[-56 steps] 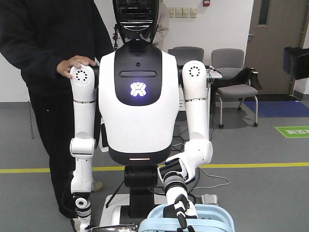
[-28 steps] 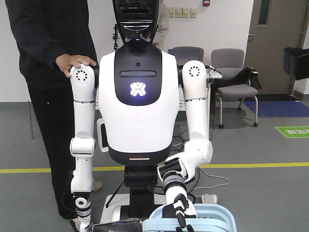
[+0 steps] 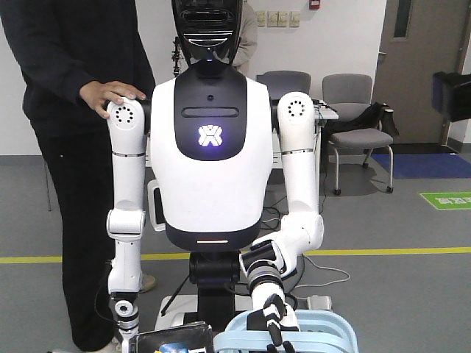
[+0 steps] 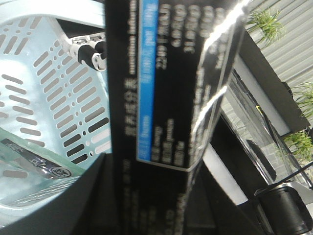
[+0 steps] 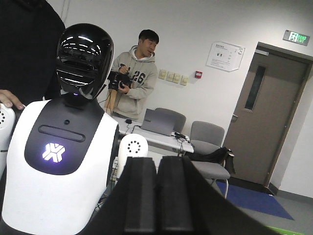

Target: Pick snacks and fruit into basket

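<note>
- Left gripper grips the black-and-blue cardboard snack box, just left of the light blue slotted plastic basket; its white print is blurred.
- Mint-green flat pouch lies inside the basket.
- Right gripper is clenched on nothing.

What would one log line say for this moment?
left claw: holds black-and-blue box | beside basket | pouch inside | right claw: shut, empty

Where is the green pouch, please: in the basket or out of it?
In: the pouch lies inside the basket, against its slotted wall.
</note>
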